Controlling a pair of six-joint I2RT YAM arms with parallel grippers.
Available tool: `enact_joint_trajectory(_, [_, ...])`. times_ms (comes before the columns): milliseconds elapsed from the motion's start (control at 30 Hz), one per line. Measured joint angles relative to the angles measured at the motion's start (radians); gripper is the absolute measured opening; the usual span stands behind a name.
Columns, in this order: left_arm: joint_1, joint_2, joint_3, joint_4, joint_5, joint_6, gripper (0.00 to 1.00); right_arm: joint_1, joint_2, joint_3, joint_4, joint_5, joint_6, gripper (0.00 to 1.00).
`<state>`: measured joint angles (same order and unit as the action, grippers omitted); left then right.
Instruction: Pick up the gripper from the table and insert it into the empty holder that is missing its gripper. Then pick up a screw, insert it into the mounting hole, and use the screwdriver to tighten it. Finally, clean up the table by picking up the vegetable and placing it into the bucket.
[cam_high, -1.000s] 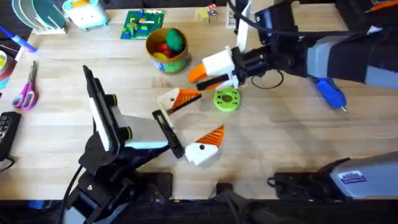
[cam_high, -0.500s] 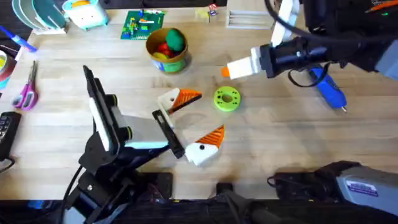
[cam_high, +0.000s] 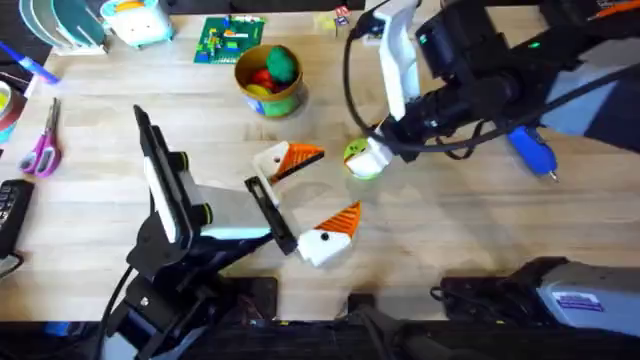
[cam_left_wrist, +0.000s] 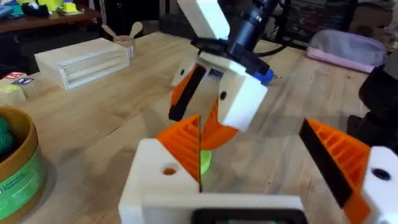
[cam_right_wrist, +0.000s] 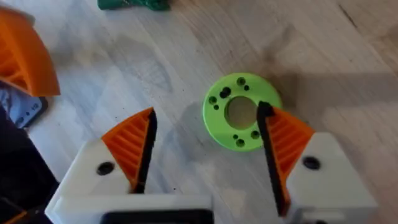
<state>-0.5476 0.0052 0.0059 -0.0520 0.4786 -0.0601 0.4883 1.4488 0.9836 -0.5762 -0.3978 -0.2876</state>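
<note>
Open right pincer (cam_right_wrist: 208, 155) above lime disc (cam_right_wrist: 241, 112), vegetable (cam_right_wrist: 134, 4) beyond

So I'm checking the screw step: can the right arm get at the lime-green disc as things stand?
Probably yes. The right gripper hangs open over the lime-green disc but off-centre, fingers apart with the right-hand tip overlapping it, and nothing else lies between them and the table.

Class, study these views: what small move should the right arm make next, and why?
Probably shift the right gripper sideways to centre it over the disc. Its open orange-padded fingers hang spread above the round lime-green plastic disc with holes, but off-centre, so it seems not yet lined up to descend on the disc.
</note>
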Motion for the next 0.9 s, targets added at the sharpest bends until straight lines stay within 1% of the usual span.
enact_joint_trajectory(267, [0.0, 0.0, 0.0, 0.0, 0.0, 0.0, 0.993, 0.13, 0.104, 0.0, 0.032, 0.159, -0.04, 0.916])
enact_joint_trajectory(367, [0.0, 0.0, 0.0, 0.0, 0.0, 0.0, 0.993, 0.161, 0.117, 0.0, 0.064, 0.198, -0.048, 0.871])
enact_joint_trajectory(500, [0.0, 0.0, 0.0, 0.0, 0.0, 0.0, 0.992, 0.167, 0.118, 0.0, 0.079, 0.225, -0.054, 0.804])
enact_joint_trajectory(667, [0.0, 0.0, 0.0, 0.0, 0.0, 0.0, 0.992, 0.167, 0.126, 0.0, 0.081, 0.251, -0.055, 0.744])
enact_joint_trajectory(900, [0.0, 0.0, 0.0, 0.0, 0.0, 0.0, 0.993, 0.167, 0.168, 0.0, 0.108, 0.268, -0.057, 0.557])
